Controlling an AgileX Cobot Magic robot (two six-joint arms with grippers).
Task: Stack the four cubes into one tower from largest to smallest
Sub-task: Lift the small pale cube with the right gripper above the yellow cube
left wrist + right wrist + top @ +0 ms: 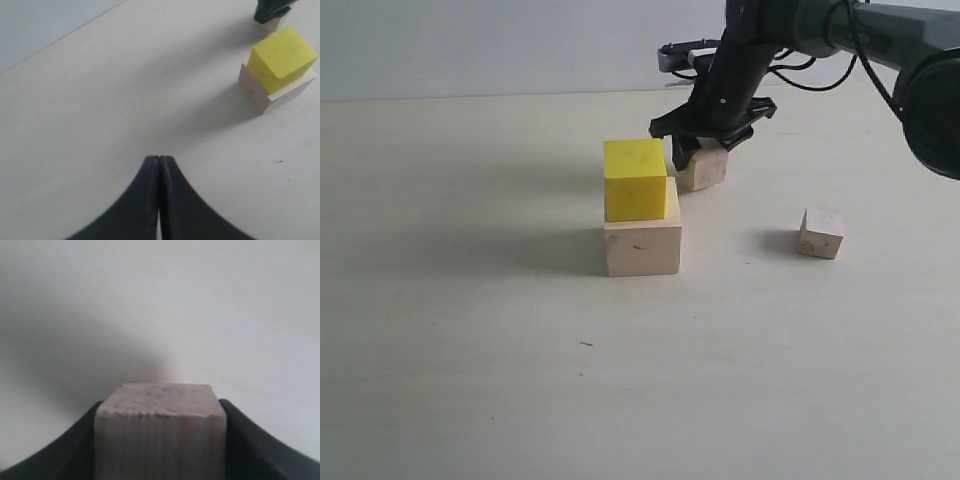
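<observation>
While the right end effector point(704, 150) hangs low over the pale surface point(470, 350), we see its two black fingers point(60, 455) flanking the smaller pale wood cube point(704, 172), one against each side face. The right wrist view shows no gap on either side, so we read this as a grip on the block. That cube fills the space between the jaws, its grain running toward the wrist. Its lower edge sits at about the level of the surface, and we cannot tell whether it is lifted clear. Just beside this end effector, on the side toward the other arm and a little nearer the exterior camera, the mid-sized bright yellow cube point(635, 180) rests on the large pale wood cube point(642, 243). The yellow block is set toward one edge of the wooden one rather than centred, leaving a strip of its top face bare. The held cube stands close to these two, but we cannot tell whether it touches them. On the opposite side of the right end effector, well apart from it, the smallest pale wood cube point(821, 233) lies alone on the surface. The left end effector point(159, 160) is fully closed with its fingertips pressed together. It holds nothing, and the two stacked blocks are well ahead of it.
</observation>
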